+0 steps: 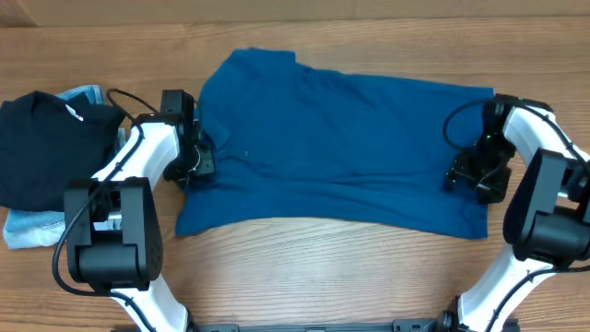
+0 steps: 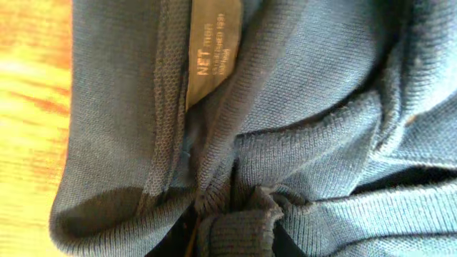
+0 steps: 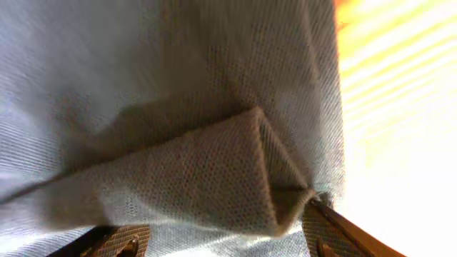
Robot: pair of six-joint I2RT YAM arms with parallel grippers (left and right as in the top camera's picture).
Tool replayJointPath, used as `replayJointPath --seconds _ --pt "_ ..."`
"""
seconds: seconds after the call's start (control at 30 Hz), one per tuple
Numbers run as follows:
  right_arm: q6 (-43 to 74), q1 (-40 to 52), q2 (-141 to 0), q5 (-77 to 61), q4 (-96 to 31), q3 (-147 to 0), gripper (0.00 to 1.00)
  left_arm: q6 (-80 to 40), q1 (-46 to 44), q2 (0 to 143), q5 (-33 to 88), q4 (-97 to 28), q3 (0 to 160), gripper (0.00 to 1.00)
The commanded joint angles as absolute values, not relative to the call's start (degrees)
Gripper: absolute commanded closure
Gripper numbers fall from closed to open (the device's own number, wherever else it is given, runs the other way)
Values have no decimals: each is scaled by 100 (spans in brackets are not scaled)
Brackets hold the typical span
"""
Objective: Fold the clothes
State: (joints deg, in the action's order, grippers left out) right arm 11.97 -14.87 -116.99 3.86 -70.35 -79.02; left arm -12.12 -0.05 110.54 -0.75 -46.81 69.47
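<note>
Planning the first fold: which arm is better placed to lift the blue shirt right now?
Left, probably. The left jaws look closed on bunched collar fabric of the shirt; the right jaws stand apart, a loose fold between them at the opposite edge.

Both arms are bent with wrists down low. Left gripper (image 1: pixel 198 164) looks pinched onto the clothes (image 1: pixel 341 138), I think; right gripper (image 1: pixel 475 177) has its fingers spread wide.

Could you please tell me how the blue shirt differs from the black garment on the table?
The blue shirt lies spread out in the middle; the black garment sits folded at the left edge. The blue shirt covers far more of the table than the black garment. Both are plain fabric.
</note>
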Motion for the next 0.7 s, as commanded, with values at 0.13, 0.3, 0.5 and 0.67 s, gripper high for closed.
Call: replayJointPath --seconds 0.13,0.3,0.5,0.67 --pt "1221 -1487 -11168 423 -7039 -8549 25 -1809 -1 11515 -917 -5428 6499 67" --pt "1221 -1487 -10901 410 -6908 -8565 25 -1645 -3 11491 -596 -5214 6624 19" --pt "1173 -1461 -10348 89 -6724 -9015 26 -1118 -5 10556 309 -5175 7664 18" --pt "419 -1455 -10263 -1417 -5935 -9198 27 -213 -3 10265 1446 -3999 8442 0"
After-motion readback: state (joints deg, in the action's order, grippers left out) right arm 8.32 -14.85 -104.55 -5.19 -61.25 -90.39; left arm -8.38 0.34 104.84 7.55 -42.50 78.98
